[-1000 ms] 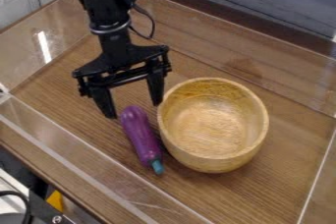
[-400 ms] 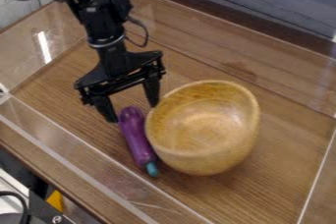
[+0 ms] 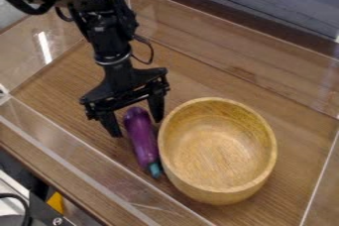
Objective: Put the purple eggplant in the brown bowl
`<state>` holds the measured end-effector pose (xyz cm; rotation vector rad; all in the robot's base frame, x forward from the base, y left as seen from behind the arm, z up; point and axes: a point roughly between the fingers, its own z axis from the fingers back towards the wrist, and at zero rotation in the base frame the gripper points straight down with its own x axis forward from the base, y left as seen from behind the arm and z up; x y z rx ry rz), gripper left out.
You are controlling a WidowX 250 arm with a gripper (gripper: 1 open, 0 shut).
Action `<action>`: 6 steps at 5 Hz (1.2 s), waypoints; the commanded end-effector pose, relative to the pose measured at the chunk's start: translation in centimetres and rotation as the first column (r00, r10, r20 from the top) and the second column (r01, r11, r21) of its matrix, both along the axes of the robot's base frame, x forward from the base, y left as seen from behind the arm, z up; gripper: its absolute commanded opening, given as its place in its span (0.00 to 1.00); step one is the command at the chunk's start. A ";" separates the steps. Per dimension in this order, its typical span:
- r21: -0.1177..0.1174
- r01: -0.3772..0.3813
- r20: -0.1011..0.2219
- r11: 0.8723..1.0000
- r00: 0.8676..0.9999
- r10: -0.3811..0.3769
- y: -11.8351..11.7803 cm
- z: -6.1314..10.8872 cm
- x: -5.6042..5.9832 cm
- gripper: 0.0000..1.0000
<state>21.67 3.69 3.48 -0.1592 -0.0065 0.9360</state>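
Bowl on wood table. Eggplant lies right beside bowl — on table, not in it, blue tip toward bottom of view. Gripper near bowl — fingers wide apart, over eggplant's top end, holding nothing. Black arm behind bowl.

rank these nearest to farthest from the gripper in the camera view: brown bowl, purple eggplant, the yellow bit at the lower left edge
1. Purple eggplant: its upper end lies right by the open gripper's fingertips
2. Brown bowl: just right of the eggplant in the picture
3. Yellow bit: at the picture's lower left, farthest away
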 end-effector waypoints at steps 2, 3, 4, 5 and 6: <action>0.008 0.000 0.039 1.000 0.999 -0.001 -0.2 -0.5 1.0 1.00; 0.015 0.004 0.046 1.000 0.999 -0.004 -0.2 -0.9 1.2 1.00; 0.024 0.006 0.053 1.000 0.999 -0.007 -0.3 -1.0 1.3 1.00; 0.035 0.009 0.060 0.999 0.998 -0.011 -0.3 -1.1 1.5 1.00; 0.040 0.004 0.057 0.999 0.998 -0.006 -0.4 -1.1 1.5 0.00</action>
